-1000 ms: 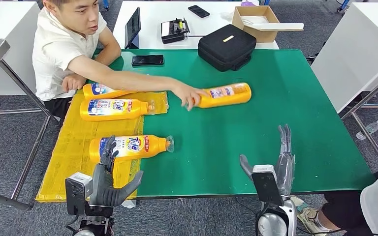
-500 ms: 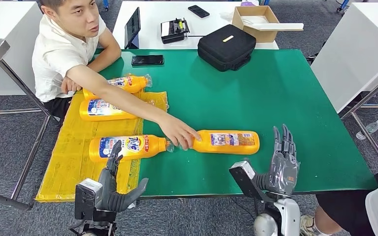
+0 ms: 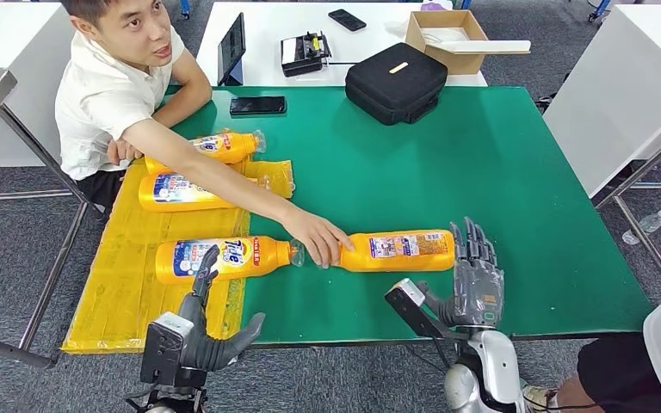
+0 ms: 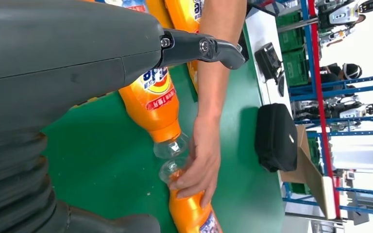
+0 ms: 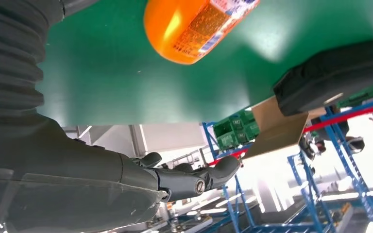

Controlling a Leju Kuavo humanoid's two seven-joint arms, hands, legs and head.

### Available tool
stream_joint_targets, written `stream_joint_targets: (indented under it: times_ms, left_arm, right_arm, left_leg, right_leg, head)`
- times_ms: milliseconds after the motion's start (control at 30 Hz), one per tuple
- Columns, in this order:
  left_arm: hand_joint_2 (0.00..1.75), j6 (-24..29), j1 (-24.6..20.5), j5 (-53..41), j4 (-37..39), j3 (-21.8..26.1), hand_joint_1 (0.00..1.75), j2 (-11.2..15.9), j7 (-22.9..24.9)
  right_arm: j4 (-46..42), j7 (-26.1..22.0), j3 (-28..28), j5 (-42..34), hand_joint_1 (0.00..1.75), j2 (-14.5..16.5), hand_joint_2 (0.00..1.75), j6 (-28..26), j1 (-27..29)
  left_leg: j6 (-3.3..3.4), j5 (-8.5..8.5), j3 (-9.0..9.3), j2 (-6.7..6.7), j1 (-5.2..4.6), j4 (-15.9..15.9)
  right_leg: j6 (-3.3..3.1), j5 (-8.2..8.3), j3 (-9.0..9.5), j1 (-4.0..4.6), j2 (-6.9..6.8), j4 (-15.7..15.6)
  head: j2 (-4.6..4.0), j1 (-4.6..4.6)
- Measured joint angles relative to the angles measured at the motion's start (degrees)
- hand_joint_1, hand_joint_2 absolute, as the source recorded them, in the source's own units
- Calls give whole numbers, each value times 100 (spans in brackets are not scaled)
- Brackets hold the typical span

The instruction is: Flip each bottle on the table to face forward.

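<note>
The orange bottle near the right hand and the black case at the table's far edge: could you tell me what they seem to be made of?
Orange bottle: likely glossy plastic, given its highlights, clear cap and printed label. Black case: probably matte woven fabric, soft-edged.

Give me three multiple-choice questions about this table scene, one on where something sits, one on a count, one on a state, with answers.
1. Where does the black case sit?
A. on the green table's far edge
B. on the yellow sheet
C. on the floor

2. How many orange bottles lie on the table?
A. two
B. four
C. six

3. What is the right robot hand doing?
A. gripping a bottle
B. open, holding nothing
C. pressing the phone

Answers:
1 A, the case lies at the far edge, beyond the bottles.
2 B, three lie on or near the yellow sheet and one, the nearest bottle, lies under the person's hand.
3 B, its fingers are spread beside that bottle's base and hold nothing.
</note>
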Motion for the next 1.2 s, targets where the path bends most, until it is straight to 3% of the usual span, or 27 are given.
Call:
stream_joint_targets:
  times_ms: [300,633,1200]
  left_arm:
    - [175,81,-89,-87,17,-18,0,5,103]
    - [175,204,-91,-733,17,-24,0,5,319]
    - [175,204,-202,-816,30,-64,0,7,343]
  right_arm:
    - [849,179,144,42,0,-286,175,109,-446]
    - [1574,345,161,228,0,-437,175,109,-721]
    - [2388,370,177,273,0,-603,175,24,-1308]
  left_leg:
    - [2,1,0,-1,0,0]
    - [2,1,-1,-1,0,0]
    - [3,3,-1,1,0,1]
  right_leg:
    - [1,1,1,0,-1,1]
    - [1,0,0,0,-1,0]
    - [1,2,0,0,0,1]
  head:
    - [0,-1]
    - [0,0]
    - [0,-1]
